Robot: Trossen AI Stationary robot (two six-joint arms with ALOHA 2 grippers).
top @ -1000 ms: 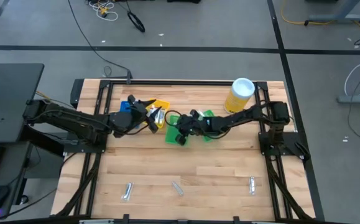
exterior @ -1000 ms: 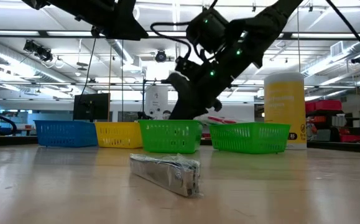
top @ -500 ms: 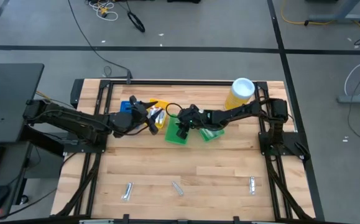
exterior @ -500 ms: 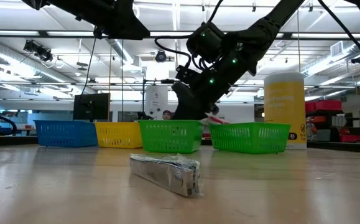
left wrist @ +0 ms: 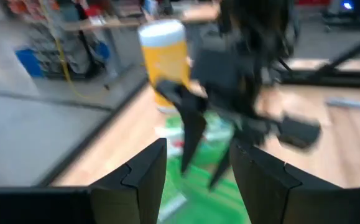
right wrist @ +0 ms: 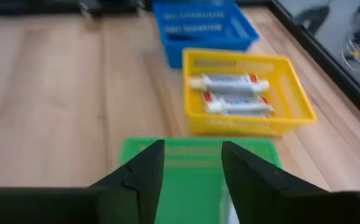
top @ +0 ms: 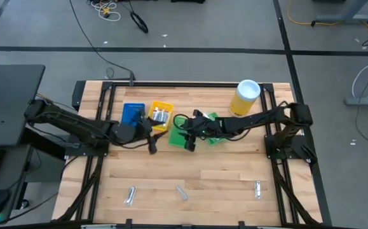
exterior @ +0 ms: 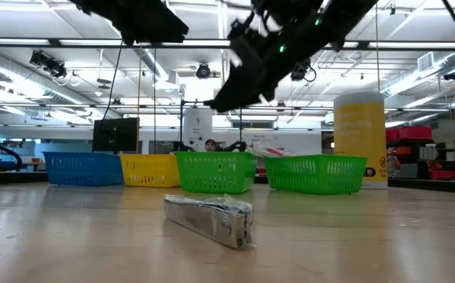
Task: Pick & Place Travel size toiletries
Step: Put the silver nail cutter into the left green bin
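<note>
Inside the yellow bin (right wrist: 249,93), two toothpaste tubes (right wrist: 229,83) lie parallel, lengthwise.

I see two white toothpaste tubes (right wrist: 228,82) with blue and red marks lying flat, side by side, in the yellow bin (right wrist: 296,116). Three silvery tubes (top: 130,195) lie well apart along the table's near edge, left, middle and right.

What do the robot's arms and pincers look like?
Both arms are black, built from jointed segments, with black cables looping along them. The left pincer and right pincer each end in two flat, dark, angular fingers. Tiny green lights glow on the right arm.
</note>
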